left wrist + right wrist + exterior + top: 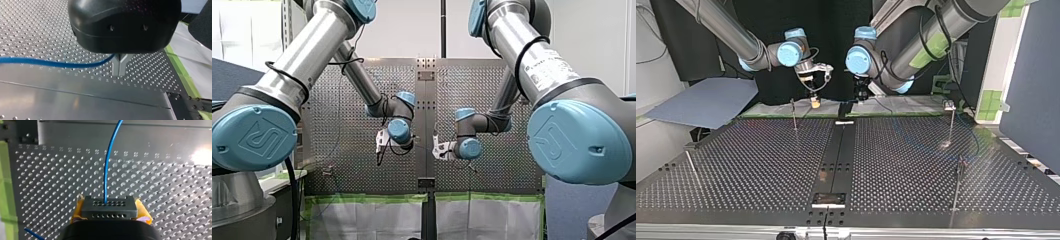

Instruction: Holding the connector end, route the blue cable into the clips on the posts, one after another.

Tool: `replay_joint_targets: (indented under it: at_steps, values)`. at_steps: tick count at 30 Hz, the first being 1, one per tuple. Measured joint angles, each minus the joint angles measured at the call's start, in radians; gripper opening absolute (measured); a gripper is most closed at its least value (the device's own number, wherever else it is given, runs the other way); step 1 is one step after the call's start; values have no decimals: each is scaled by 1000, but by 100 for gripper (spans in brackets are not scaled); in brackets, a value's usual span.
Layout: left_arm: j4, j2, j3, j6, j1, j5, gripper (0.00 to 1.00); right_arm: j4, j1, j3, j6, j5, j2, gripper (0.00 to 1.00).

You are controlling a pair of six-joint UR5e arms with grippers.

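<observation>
Where it leaves the grey connector [109,206], the blue cable [108,165] runs above the perforated table [162,182]. My right gripper [110,213] clamps the connector between yellow pads. My left gripper [119,67] has its metal fingertips closed around the cable.

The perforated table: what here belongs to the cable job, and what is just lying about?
Belongs to the job: blue cable; its grey connector, gripped by my right pincer; my left pincer, shut on the cable; clip posts.
Just lying about: blue-grey sheet beside the table at the top view's left; white sheets edged with green tape at the table's edge beneath the arms.
</observation>
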Motion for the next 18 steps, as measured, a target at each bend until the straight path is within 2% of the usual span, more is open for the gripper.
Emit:
replay_joint_targets:
  at_steps: [9,18]
  values:
    - [21,-6,0,-3,-6,6,0,-77,-26,82,5,1,1,0]
    - [100,-84,0,-18,-32,54,0,-157,-51,161,10,1,3,0]
